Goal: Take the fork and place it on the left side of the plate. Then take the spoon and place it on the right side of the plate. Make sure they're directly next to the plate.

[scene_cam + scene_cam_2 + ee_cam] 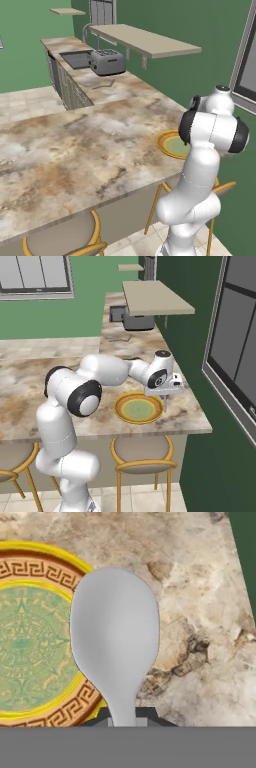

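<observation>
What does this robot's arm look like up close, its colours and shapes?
The arm is glossy white, built of rounded, tube-like segments with dark bands and caps at the joints. The gripper is a boxy white hand; its dark jaws are slim.

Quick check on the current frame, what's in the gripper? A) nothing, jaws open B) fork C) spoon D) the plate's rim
C: in the hand view the spoon, oval bowl and no tines, rises from between the finger tips of the shut gripper, held over the counter at the right rim of the plate.
</observation>
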